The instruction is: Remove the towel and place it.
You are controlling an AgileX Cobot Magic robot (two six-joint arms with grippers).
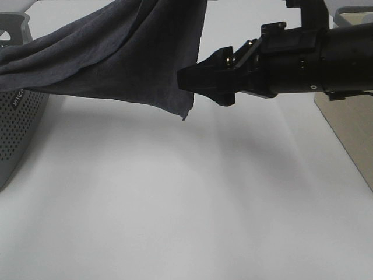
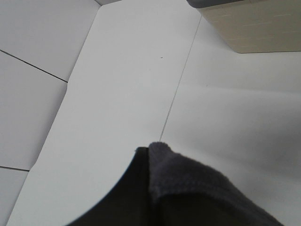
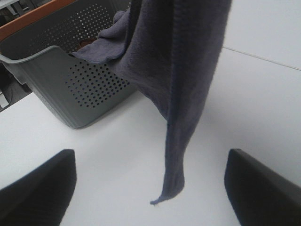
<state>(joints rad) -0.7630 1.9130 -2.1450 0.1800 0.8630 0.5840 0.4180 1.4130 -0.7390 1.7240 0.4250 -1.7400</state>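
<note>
Nearest, the right gripper (image 3: pixel 150 186) stood with its jaws wide apart and empty, just short of the towel's (image 3: pixel 183 70) hanging corner. To do this step well, I judged it should go forward until the free edge lay deep between the jaws, then close above the thin tip so the cloth could not slip. The towel was dark grey, plush and limp. It hung clear of the white table (image 1: pixel 175 204), its far end draped over the rim of the grey perforated basket (image 3: pixel 61 89). Beyond, the left gripper (image 2: pixel 149 188) seemed clamped on a thick fold of it.
</note>
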